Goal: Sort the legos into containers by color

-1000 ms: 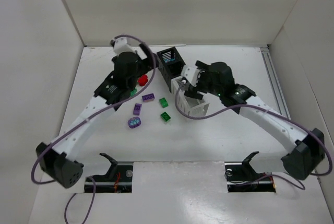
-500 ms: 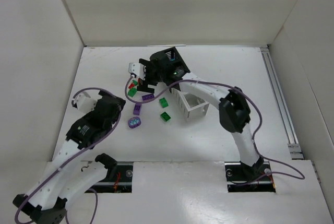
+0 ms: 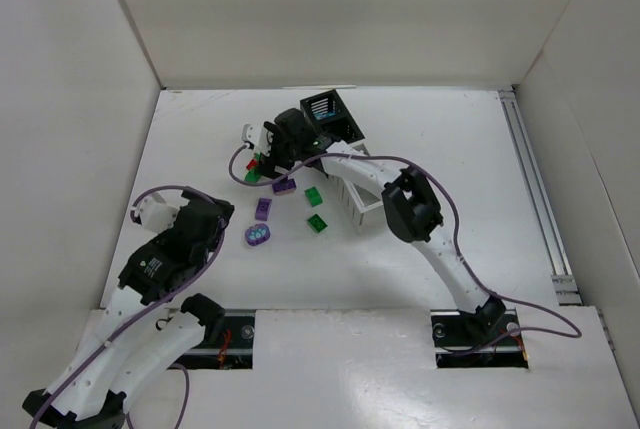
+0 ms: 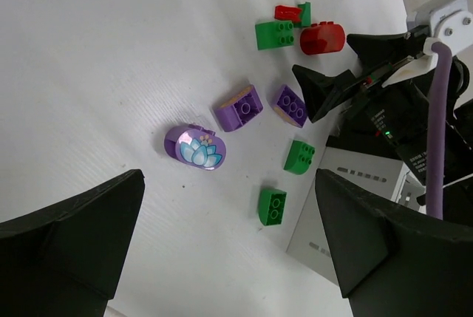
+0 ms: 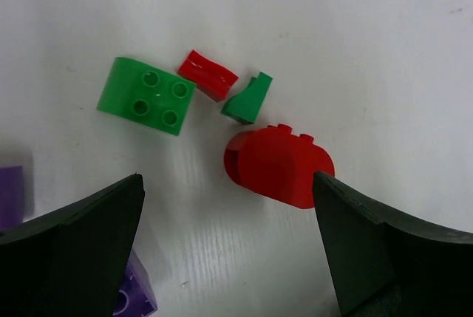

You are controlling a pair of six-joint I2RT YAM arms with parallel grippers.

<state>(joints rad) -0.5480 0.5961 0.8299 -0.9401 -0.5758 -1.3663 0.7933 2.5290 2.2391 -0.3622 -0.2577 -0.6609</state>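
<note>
The legos lie in a loose group left of the containers. A rounded red brick (image 5: pixel 279 165) lies by a green four-stud brick (image 5: pixel 146 95), a small red piece (image 5: pixel 208 75) and a small green piece (image 5: pixel 247 99). My right gripper (image 3: pixel 262 157) is open just above the red brick, with one finger on each side of it. Two purple bricks (image 4: pixel 239 107) (image 4: pixel 290 104), a purple flower piece (image 4: pixel 196 147) and two green bricks (image 4: pixel 299 157) (image 4: pixel 271 206) lie nearer. My left gripper (image 3: pixel 215 217) is open and empty, near left of them. A black bin (image 3: pixel 328 114) and the white bins (image 3: pixel 372 211) stand behind the right arm.
The right arm stretches across the bin row and hides part of it. A purple cable loops off each arm. White walls close the table at the left, back and right. A metal rail (image 3: pixel 535 189) runs along the right edge.
The left arm has pulled back from the lego pile to the near left. The right arm has swung from the white bins across to the red brick.
</note>
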